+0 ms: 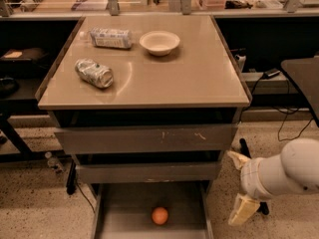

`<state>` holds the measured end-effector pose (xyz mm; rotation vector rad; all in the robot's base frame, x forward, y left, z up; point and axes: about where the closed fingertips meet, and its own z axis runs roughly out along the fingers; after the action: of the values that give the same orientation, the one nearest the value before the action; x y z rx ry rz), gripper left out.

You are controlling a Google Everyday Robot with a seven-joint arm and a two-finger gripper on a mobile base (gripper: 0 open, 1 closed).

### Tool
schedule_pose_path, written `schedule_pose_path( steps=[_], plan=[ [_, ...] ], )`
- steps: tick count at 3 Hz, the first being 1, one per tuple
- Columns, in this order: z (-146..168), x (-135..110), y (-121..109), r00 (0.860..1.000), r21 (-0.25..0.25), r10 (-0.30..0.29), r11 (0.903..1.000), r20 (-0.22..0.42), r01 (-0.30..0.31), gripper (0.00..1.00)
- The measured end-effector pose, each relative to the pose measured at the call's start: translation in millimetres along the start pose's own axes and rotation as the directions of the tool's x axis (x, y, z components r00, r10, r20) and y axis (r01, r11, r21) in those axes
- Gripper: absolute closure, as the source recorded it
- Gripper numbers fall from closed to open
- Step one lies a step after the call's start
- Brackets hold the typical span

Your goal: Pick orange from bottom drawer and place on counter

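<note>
camera view: the only angle, looking down at the front of the cabinet.
orange [160, 215]: sits on the floor of the bottom drawer [124, 208], right of centre and toward the front edge. Nothing is touching it.
bottom drawer: pulled out, with the tray floor exposed. The two wider drawers [144, 139] above it are pushed in.
gripper [235, 189]: low at the right of the cabinet, outside the drawer's right wall and level with the lower drawers. Well apart from the orange.
claw: two pale fingers [243, 209] spread apart, nothing between them.
arm: white forearm [289, 171] comes in from the right edge, wrist pointing left toward the drawer.
counter [174, 78]: carries a white bowl [159, 43] at the back, a crushed can [94, 73] front left and a plastic bottle [110, 38] back left. The right half and front middle are bare.
step: approach, I'd say. No contact and no grasp, and the place on the counter is not started.
next move: the gripper has to clear the drawer's right wall, get over the tray, then drop with the fingers either side of the orange.
watch: round fruit on a flat floor will likely roll if one finger lands first. The drawer above overhangs the back of the tray, so coming in from the front looks safer.
after grasp: lift up and out, then set it on the bare right side of the counter.
</note>
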<state>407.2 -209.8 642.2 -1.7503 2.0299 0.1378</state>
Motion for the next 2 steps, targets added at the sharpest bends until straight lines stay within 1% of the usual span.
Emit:
schedule_pose_path(
  steps=[1, 2],
  plan=[
    [63, 27, 9, 0.999, -0.015, -0.016, 0.9998, 0.039, 0.016, 0.0],
    [130, 61, 30, 0.998, -0.089, 0.04, 0.9954, 0.055, -0.035, 0.0]
  ],
)
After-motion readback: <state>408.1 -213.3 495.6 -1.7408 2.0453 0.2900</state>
